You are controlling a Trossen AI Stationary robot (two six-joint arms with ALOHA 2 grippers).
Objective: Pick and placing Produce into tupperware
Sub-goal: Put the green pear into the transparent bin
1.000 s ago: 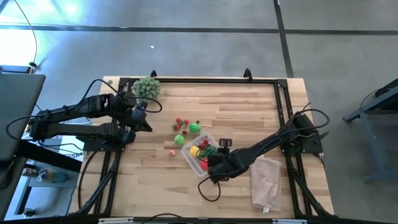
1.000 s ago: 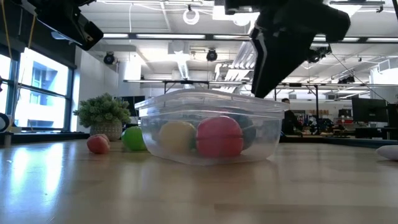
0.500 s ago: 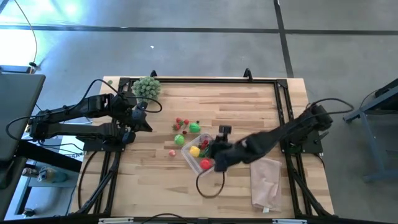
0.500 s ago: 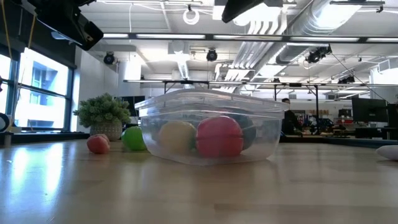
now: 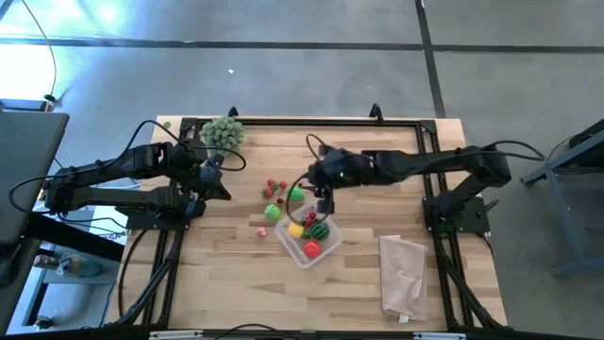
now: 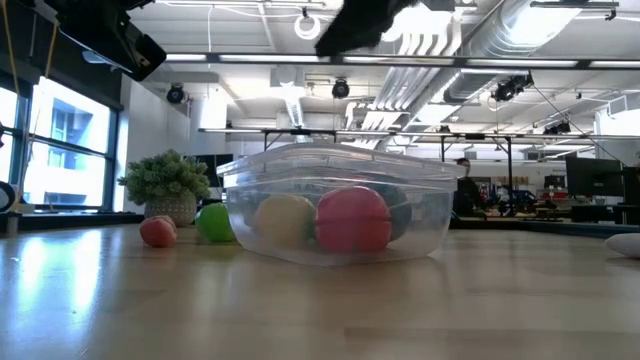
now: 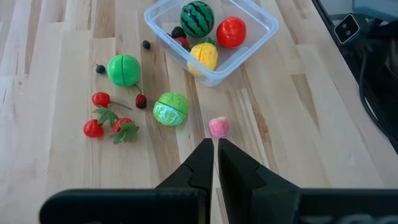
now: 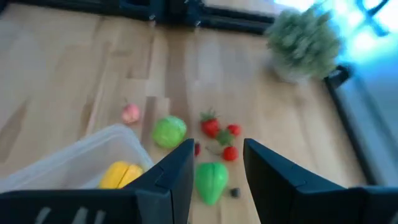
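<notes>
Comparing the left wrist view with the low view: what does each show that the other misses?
Only the left wrist view shows the watermelon ball in the tupperware and the red cherries. Only the low view shows the bushy plant and the room behind. Both show the tupperware with a red fruit and a yellow fruit, plus the pink piece outside.

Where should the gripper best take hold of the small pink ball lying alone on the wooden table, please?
Grip the small pink ball across its round middle, coming straight down from above. It sits alone on the wooden table, apart from the clear plastic container, so both sides look free.
</notes>
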